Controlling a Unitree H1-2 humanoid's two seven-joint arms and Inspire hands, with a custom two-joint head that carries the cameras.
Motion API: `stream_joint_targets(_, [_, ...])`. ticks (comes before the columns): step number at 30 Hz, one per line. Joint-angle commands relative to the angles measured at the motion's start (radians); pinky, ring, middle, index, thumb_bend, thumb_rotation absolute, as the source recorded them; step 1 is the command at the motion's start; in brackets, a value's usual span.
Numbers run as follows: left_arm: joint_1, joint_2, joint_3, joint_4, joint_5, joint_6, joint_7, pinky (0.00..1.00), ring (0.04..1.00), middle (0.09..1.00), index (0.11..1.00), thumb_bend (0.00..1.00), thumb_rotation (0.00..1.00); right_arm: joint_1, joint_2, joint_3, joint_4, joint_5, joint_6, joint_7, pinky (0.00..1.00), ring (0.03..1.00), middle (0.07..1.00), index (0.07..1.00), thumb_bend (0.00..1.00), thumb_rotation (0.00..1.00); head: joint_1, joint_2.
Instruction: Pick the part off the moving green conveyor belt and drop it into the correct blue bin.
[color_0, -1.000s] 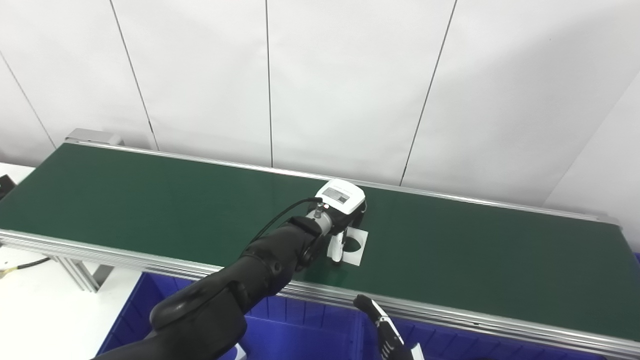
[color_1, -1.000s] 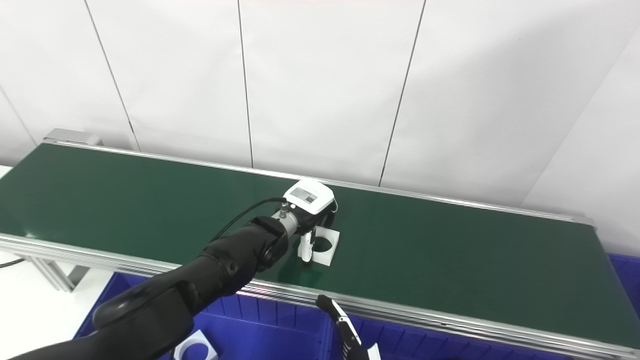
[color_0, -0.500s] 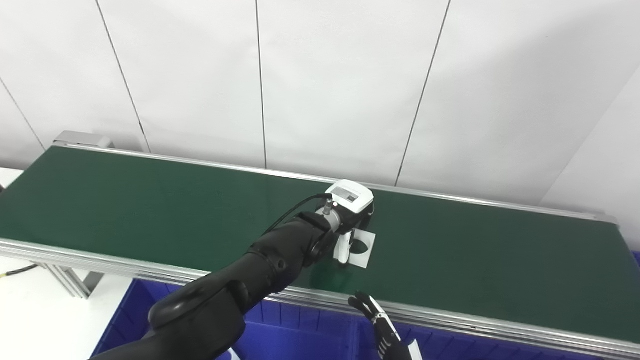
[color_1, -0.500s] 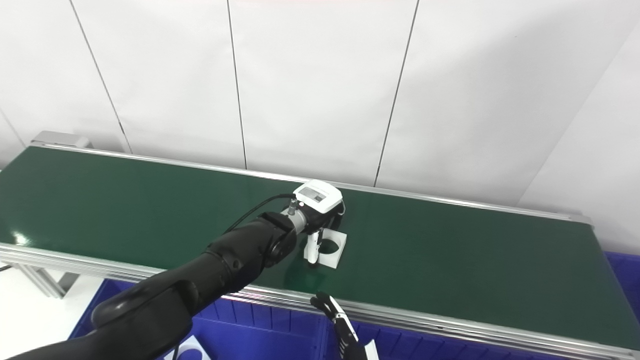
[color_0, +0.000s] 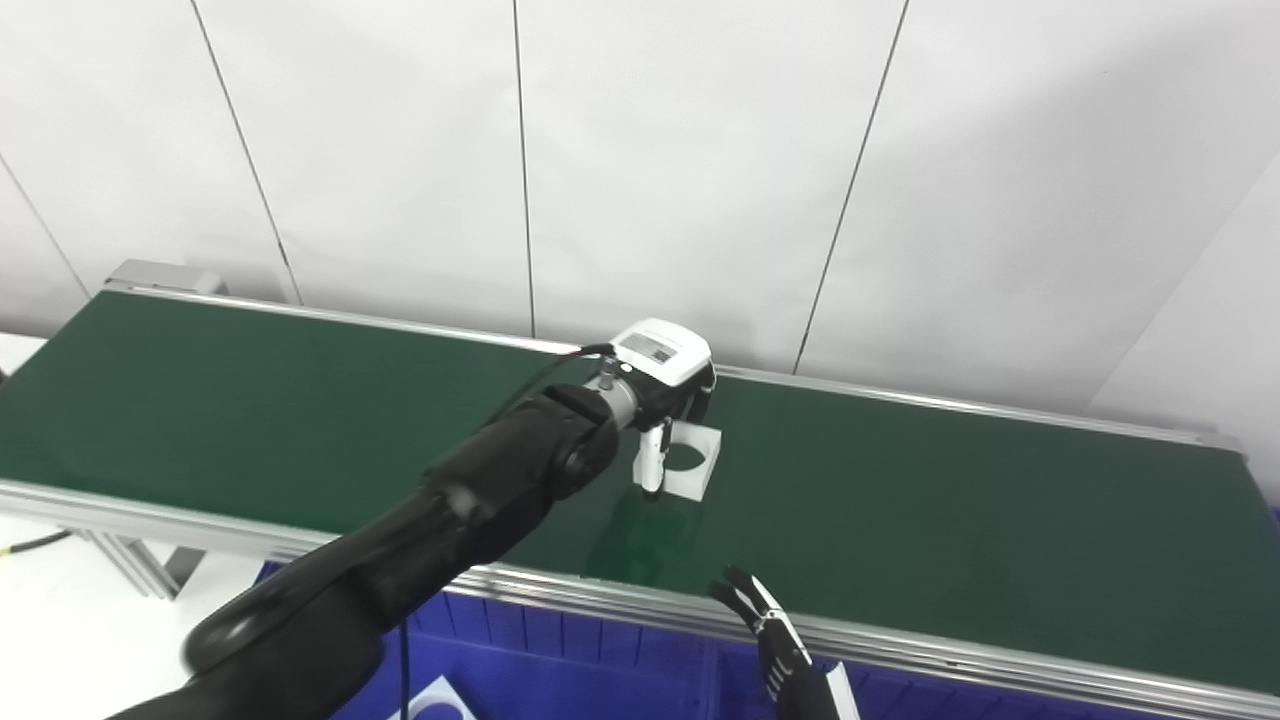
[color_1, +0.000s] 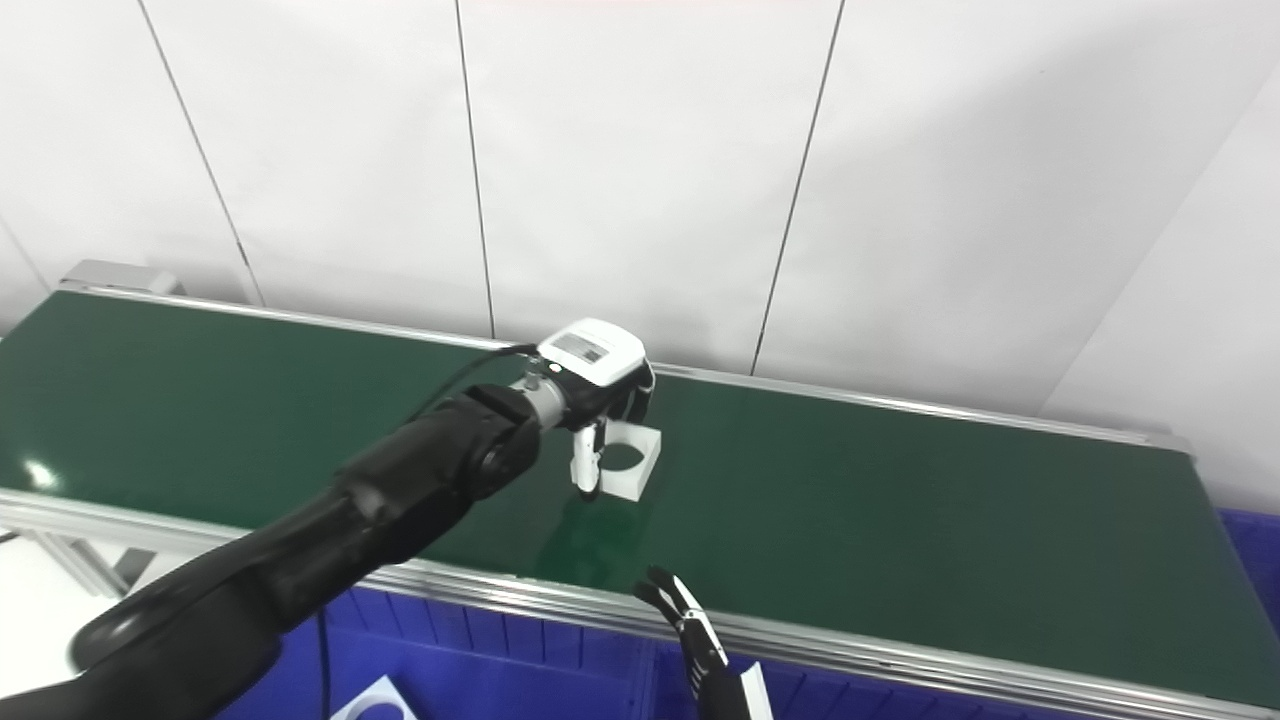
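A white square part with a round hole (color_0: 711, 450) hangs in my left hand (color_0: 665, 375) a little above the green conveyor belt (color_0: 250, 400), near the belt's middle. The hand's thumb and fingers are shut on the part's edges; its white back faces up. The part's dim reflection lies on the belt below it. It also shows in the right eye view (color_1: 625, 488). My right hand (color_0: 770, 640) is low at the front, over the belt's near rail, fingers apart and empty.
Blue bins (color_0: 600, 670) stand below the belt's near rail (color_0: 950, 655). A white part (color_1: 375, 700) lies in the left bin. A white panelled wall stands close behind the belt. The belt ends at the left near a metal housing (color_0: 150, 275).
My left hand has risen and moved left and back with the part, which now hangs above the belt instead of resting on it. My right hand has stayed low at the front.
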Motion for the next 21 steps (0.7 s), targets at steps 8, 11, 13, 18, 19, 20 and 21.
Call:
stream_joint_targets(8, [0.1,0.149,0.093,-0.367,0.003,-0.011,-0.112,0.3,0.378,0.429,0.512,0.52,0.0,-0.037,-0.007,-0.057,0.003,0.069,-0.05,0.036,0.98,0.899,0.849,0.912,1.0,0.92,0.096,0.037])
stream_joint_targets(11, [0.151,0.186,0.123,-0.471,0.003,-0.016,-0.142,0.33,0.419,0.452,0.511,0.52,0.0,-0.044,-0.01,-0.082,-0.002,0.079,-0.05,0.053,0.98,0.894,0.842,0.912,1.0,0.92,0.131,0.054])
stream_joint_targets(13, [0.18,0.204,0.145,-0.523,-0.002,-0.014,-0.165,0.36,0.434,0.452,0.505,0.52,0.0,-0.047,-0.009,-0.094,-0.005,0.079,-0.05,0.059,0.98,0.888,0.838,0.912,0.99,0.92,0.143,0.063])
stream_joint_targets(18, [0.274,0.244,0.212,-0.649,-0.004,0.002,-0.222,0.39,0.481,0.5,0.48,0.52,0.0,-0.053,-0.003,-0.122,-0.013,0.106,-0.05,0.09,0.99,0.891,0.828,0.909,0.99,0.92,0.184,0.108])
stream_joint_targets(19, [0.296,0.255,0.227,-0.671,-0.006,-0.001,-0.227,0.39,0.48,0.5,0.48,0.52,0.0,-0.055,-0.001,-0.128,-0.016,0.11,-0.05,0.095,0.99,0.89,0.827,0.909,0.99,0.92,0.197,0.127])
stream_joint_targets(20, [0.313,0.263,0.24,-0.688,-0.008,-0.004,-0.234,0.39,0.479,0.496,0.484,0.52,0.0,-0.058,0.0,-0.134,-0.02,0.111,-0.05,0.099,0.99,0.89,0.823,0.908,0.99,0.92,0.21,0.148])
stream_joint_targets(21, [0.331,0.271,0.252,-0.706,-0.009,-0.004,-0.243,0.39,0.479,0.491,0.488,0.52,0.0,-0.061,0.003,-0.14,-0.022,0.109,-0.049,0.1,0.98,0.887,0.818,0.905,1.0,0.92,0.21,0.148])
